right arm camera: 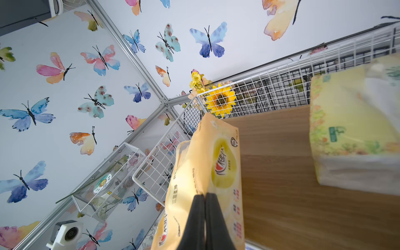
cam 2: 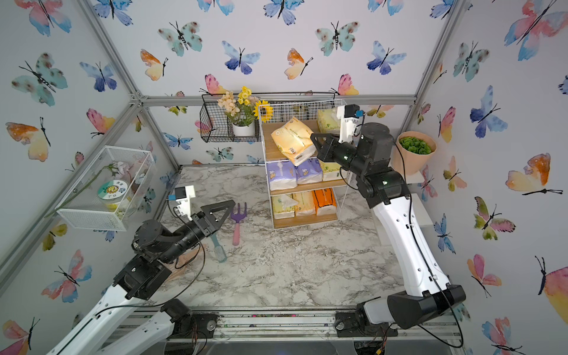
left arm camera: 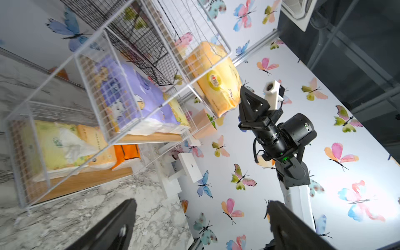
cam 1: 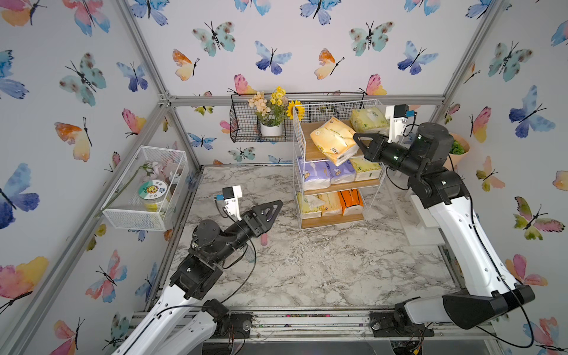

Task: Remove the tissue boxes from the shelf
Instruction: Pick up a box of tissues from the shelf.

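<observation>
Pack: peach-orange tissue pack [cam 1: 333, 140], tilted on the top tier of the shelf [cam 1: 333, 111], near end overhanging the board's front edge.
Long axis: roughly in line with the right claw's reach, pointing in toward the shelf's far wire corner.
Right claw [cam 1: 357, 137]: pinched together on the pack's near end.
Likely exit: straight back along that axis.
Left claw [cam 1: 276, 206]: jaws apart, empty, over the counter [cam 1: 307, 261], well apart from the shelf.

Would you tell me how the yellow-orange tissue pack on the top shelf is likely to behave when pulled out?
The tissue pack will probably sag and swing, as it looks soft and tilts out over the edge of the shelf. The right gripper pinches only its glossy wrapper end, so it may slip or stretch.
</observation>
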Available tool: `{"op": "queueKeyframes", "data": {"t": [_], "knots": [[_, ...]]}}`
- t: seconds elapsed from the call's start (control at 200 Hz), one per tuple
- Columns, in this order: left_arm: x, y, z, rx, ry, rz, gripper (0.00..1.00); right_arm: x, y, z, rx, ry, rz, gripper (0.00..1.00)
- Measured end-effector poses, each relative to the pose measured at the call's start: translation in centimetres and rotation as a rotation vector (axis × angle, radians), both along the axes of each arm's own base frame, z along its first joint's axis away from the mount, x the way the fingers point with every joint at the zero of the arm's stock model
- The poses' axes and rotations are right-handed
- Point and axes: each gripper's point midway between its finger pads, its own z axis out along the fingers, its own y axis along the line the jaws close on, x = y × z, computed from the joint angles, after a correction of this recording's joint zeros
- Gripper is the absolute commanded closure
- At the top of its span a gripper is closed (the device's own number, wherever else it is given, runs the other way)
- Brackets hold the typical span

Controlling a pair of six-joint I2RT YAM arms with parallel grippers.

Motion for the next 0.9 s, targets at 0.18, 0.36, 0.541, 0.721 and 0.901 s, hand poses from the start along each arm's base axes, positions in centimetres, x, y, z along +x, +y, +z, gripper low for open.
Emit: {"op": "queueKeyframes", "data": {"t": [0.18,0.36,0.541,0.721,0.901], "knots": [[0.8,-5.3,0.1,-0.030,0.019,-0.044,0.01,-1.1,-0.7,-0.4,0.010,0.025,-0.019,0.99],[2.2,-9.5,1.3,-0.102,0.038,-0.058,0.01,-1.7,-1.2,-1.7,0.022,0.072,-0.043,0.99],[3.8,-11.1,3.5,-0.211,0.041,-0.048,0.01,-2.5,-1.6,-2.3,0.039,0.094,-0.051,0.99],[5.5,-13.2,4.9,-0.294,0.094,-0.062,0.02,-2.9,-1.8,-2.8,0.051,0.112,-0.052,0.99],[7.1,-14.8,4.9,-0.332,0.159,-0.054,0.06,-3.0,-1.8,-3.3,0.052,0.124,-0.053,0.99]]}}
